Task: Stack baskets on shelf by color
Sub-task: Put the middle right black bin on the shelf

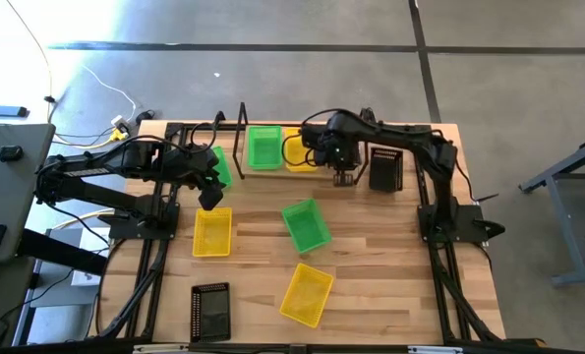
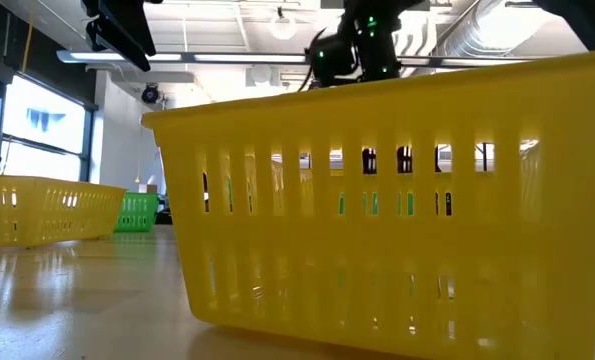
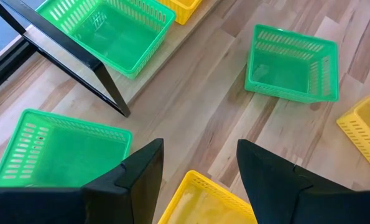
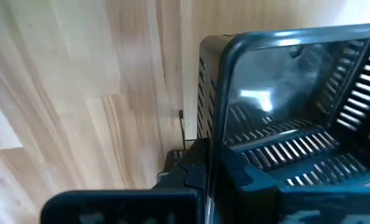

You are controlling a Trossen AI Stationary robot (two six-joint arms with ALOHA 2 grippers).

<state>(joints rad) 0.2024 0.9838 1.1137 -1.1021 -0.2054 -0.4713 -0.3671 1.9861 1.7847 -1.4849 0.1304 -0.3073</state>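
My left gripper (image 1: pixel 210 193) (image 3: pixel 200 152) is open and hovers above the table, between a green basket (image 3: pixel 54 152) and a yellow basket (image 1: pixel 211 233) (image 3: pixel 203 202). My right gripper (image 1: pixel 343 176) is at the shelf (image 1: pixel 356 182) and is shut on a black basket (image 1: pixel 385 167) (image 4: pixel 296 124). On the shelf plank stand a green basket (image 1: pixel 264 147) (image 3: pixel 107 31) and a yellow one (image 1: pixel 300 157), which is partly hidden by the right arm. Another green basket (image 1: pixel 305 224) (image 3: pixel 291 62), a yellow one (image 1: pixel 307 295) (image 2: pixel 397 200) and a black one (image 1: pixel 210 312) rest on the tabletop. My right gripper holds the black basket by a side wall (image 4: pixel 211 134) below a rim corner. The wall runs down between the two fingers, one inside and one outside. The contact itself is in view near the picture's lower edge. The basket is tilted, its opening toward the wrist camera.
The shelf's upright black frame end (image 1: pixel 241 128) (image 3: pixel 66 59) stands close to my left gripper. Bare wood lies between the shelf and the mid-table green basket. In the low view the near yellow basket blocks most of the table. Cables and equipment lie beyond the left edge.
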